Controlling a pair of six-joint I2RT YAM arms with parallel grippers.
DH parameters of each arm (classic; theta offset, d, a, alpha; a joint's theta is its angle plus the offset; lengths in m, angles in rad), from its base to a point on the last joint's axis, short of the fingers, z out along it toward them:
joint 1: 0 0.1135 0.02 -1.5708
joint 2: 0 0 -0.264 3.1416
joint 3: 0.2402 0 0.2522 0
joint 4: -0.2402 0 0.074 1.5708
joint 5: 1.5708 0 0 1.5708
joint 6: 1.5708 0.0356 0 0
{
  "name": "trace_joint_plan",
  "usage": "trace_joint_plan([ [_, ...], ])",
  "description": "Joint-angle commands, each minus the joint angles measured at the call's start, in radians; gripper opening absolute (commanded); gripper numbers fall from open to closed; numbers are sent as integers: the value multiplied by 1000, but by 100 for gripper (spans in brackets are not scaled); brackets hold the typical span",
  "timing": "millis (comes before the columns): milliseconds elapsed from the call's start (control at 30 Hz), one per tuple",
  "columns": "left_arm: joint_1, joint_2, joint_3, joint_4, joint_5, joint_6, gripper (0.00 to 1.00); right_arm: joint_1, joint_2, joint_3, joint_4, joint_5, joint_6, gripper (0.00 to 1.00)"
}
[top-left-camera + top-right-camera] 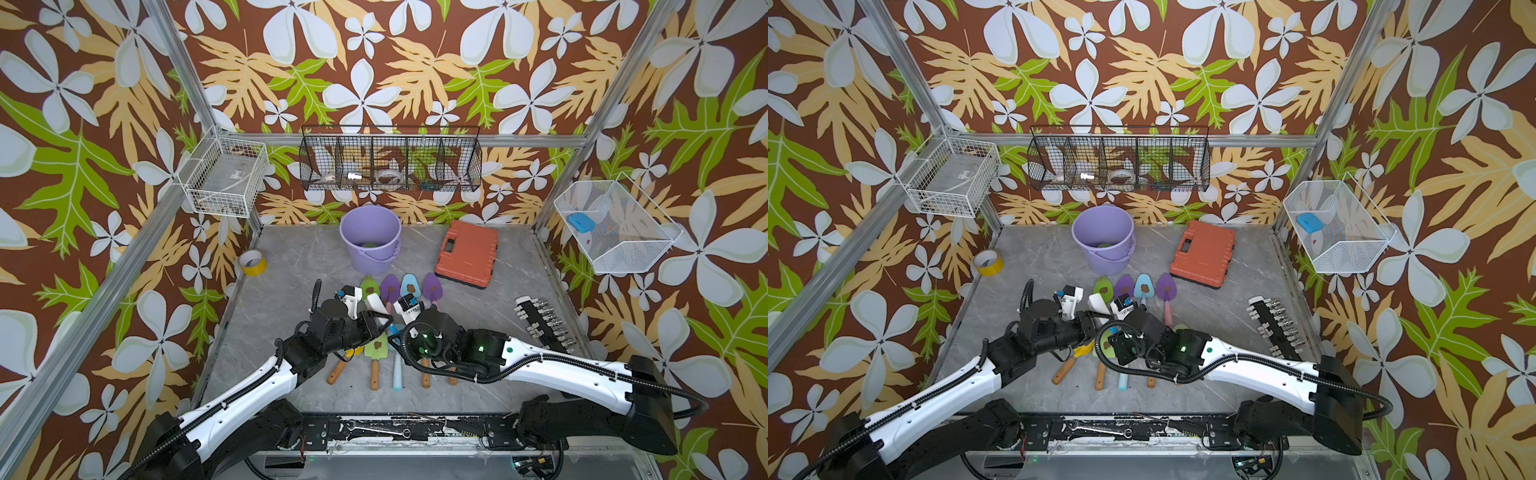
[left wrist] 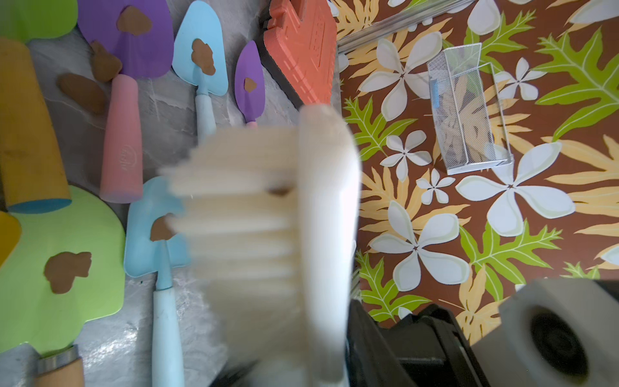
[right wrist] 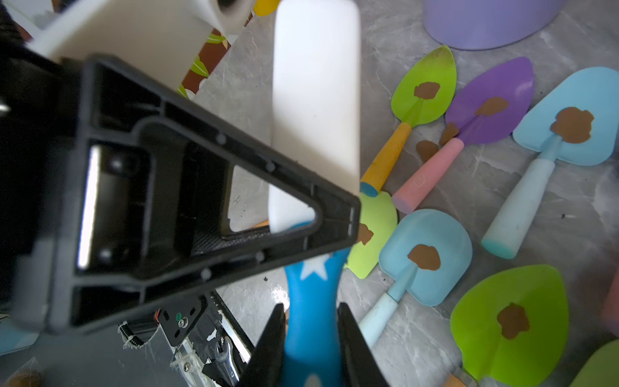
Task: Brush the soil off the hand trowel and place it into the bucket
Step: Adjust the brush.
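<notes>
**Right gripper** (image 3: 311, 335): clenched on the bright blue, star-marked handle of a white brush (image 3: 311, 301). Only the right wrist view shows this grip. The white head shows there past the left arm's black finger, and in both top views the arms cover part of the tool. The brush is on the robot's side of the bucket (image 1: 368, 259), above the loose trowels.

**Left gripper** (image 1: 382, 320): clamped on the same white brush (image 2: 268, 217). The left wrist view shows the bristles side-on. The right wrist view shows only its smooth back. Both top views show a white end pointing toward the bucket.

**Soil** (image 3: 572, 124): brown blobs lie on the blades between the grippers and the bucket. Two loose blobs (image 3: 427, 149) lie on the table (image 1: 291, 291) beside a pink handle (image 3: 425, 174). Both wrist views show them; they are not made out in the top views.

**Bucket**: upright. Both top views look inside and show something green (image 1: 368, 245) at the bottom. The right wrist view gives only its outer wall.
</notes>
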Motion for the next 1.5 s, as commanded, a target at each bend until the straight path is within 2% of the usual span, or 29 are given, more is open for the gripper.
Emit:
trace_joint_plan([
  [0, 21, -27, -21, -22, -109, -46, 28, 2, -48, -38, 70, 24, 22, 31],
  [167, 35, -77, -79, 73, -111, -202, 28, 2, -132, -154, 240, 42, 59, 44],
  [400, 38, -82, -113, 137, -97, -302, 28, 13, -124, -212, 353, 42, 69, 48],
  [500, 40, -68, -142, 224, -64, -359, 29, 42, -113, -216, 380, 93, 50, 54],
  [600, 41, -57, -148, 256, -47, -373, 29, 46, -97, -207, 406, 116, 36, 55],
  [800, 40, -66, -149, 280, -30, -389, 29, 45, -38, -162, 385, 152, 19, 48],
  [967, 40, -73, -148, 273, -25, -385, 29, 46, -29, -145, 383, 175, 7, 37],
  [1067, 40, -74, -153, 278, -18, -383, 29, 45, -30, -139, 387, 176, -1, 33],
  [1133, 40, -69, -158, 278, -14, -380, 29, 45, -22, -129, 379, 169, -8, 27],
  [1267, 40, -62, -158, 283, -7, -374, 28, 45, -6, -112, 370, 151, -13, 20],
  [1400, 40, -57, -158, 272, -1, -361, 28, 45, 2, -99, 363, 128, -22, 0],
  [1467, 40, -56, -159, 255, -4, -348, 31, 46, 1, -104, 367, 114, -25, 0],
])
